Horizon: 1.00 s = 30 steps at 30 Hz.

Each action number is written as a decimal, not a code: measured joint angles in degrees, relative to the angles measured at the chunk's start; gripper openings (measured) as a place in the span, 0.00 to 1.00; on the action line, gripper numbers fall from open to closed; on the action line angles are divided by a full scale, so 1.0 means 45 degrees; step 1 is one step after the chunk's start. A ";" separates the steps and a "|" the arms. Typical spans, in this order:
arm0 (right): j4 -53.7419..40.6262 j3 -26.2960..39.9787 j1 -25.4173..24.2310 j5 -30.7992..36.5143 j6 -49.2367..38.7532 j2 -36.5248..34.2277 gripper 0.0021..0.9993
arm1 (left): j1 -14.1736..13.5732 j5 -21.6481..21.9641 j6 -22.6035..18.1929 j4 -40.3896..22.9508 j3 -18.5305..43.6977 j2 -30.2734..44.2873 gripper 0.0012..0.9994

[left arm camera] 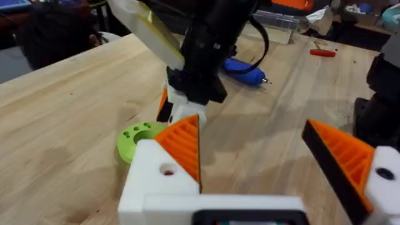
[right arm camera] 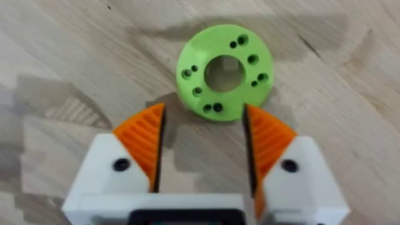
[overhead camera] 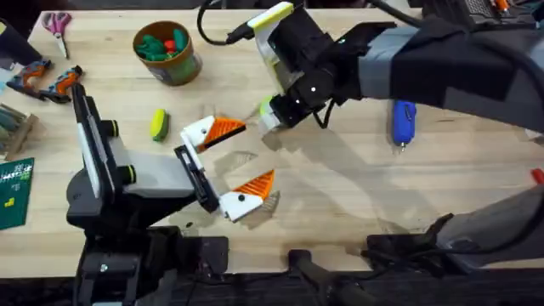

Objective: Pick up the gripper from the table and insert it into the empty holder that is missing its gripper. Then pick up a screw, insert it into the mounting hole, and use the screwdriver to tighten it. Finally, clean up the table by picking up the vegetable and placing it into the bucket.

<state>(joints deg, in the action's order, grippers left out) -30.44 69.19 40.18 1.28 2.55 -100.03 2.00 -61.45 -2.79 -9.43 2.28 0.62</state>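
Overhead view: pale wood-grain table (overhead camera: 340,183) w/ clutter along the far left edge — pink-handled scissors (overhead camera: 58,24), orange-handled pliers (overhead camera: 51,81), a green circuit board (overhead camera: 15,191) at the near left. Bucket (overhead camera: 167,53), round olive-brown tub w/ orange rim, sits far left-centre, holding green and red toy produce. Vegetable (overhead camera: 158,124), small yellow-green oblong, lies on the wood near the bucket, just beyond the left arm's body. Screwdriver (overhead camera: 403,121), blue and pen-shaped, lies right of centre, partly under the right arm's grey sleeve, which crosses the table from the right and hides the wood beneath it.

Left gripper (overhead camera: 238,161) is mid-table, jaws wide apart, nothing between them; white angular blocks w/ orange ribbed wedge pads. Its wrist cam shows the pads' ridged faces and a dark screw hole in each block.

Right gripper (right arm camera: 203,150) points down at the table just beyond the left gripper, near centre. Jaws parted, holding nothing, w/ the flat bright green ring (right arm camera: 225,72) lying just past its tips. Ring is smooth plastic, round, big centre hole plus small holes in pairs around it. Left wrist cam has the same ring on the wood beside the right gripper's fingers, screwdriver farther off behind. Loose orange gripper and bare holder: can't tell where.
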 joint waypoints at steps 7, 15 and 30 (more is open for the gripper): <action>0.0436 0.0000 0.0000 0.0000 -0.0008 -0.0513 0.54 | 0.0000 0.0005 0.0000 0.0000 0.0000 0.0000 0.99; 0.0696 0.0000 0.0000 0.0002 -0.0006 -0.0578 0.54 | 0.0000 0.0005 0.0000 0.0000 0.0000 0.0000 0.99; 0.0715 0.0000 0.0000 0.0286 -0.0011 -0.0577 0.42 | 0.0000 0.0005 0.0000 0.0000 0.0000 0.0000 0.99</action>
<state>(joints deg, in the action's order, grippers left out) -27.22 69.19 40.18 2.56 2.50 -102.63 2.00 -61.43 -2.79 -9.43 2.28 0.62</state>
